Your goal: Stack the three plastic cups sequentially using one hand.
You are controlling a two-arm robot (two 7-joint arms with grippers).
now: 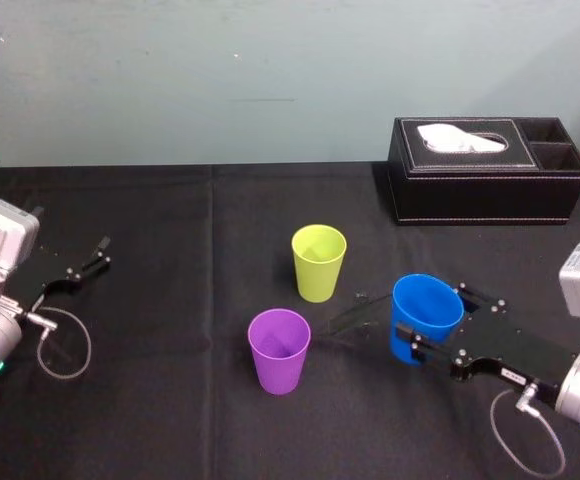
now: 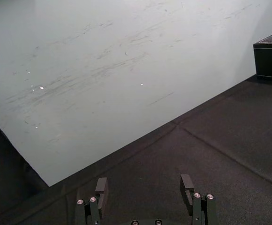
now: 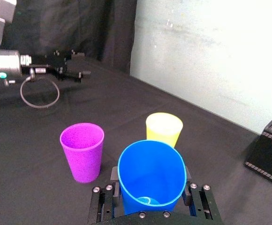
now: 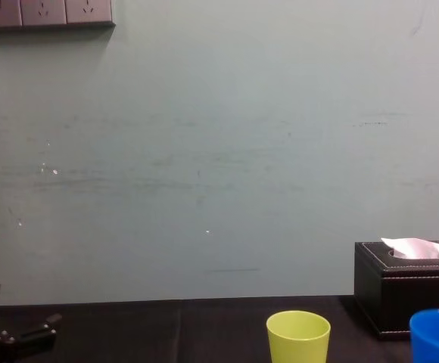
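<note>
closest to us is the blue cup, sitting between the two fingers of the right gripper, which are drawn in against its wall on either side, so we'd call that a firm hold. the cup leans a bit, mouth tipped back toward the arm, over the right side of the black table. we can't tell whether its base is off the cloth yet.

the purple cup stands upright just to its left, and the yellow-green cup stands upright a little further back, between the purple one and the tissue box. all three cups are apart from each other, nothing nested so far. the left gripper sits well off at the left edge, fingers spread and empty (looks parked, this is a one-arm job).

so we reckon the step in hand is carrying blue over to drop it into one of the others, purple being the nearer pick. to do it well we'd:
- lift until the base clears the target's rim with room to spare
- straighten the cup so it hangs upright
- centre it over the mouth, then go straight down
- let go only once it's seated

these cups look light, so a sideways nudge on a rim would probably tip one over.
</note>
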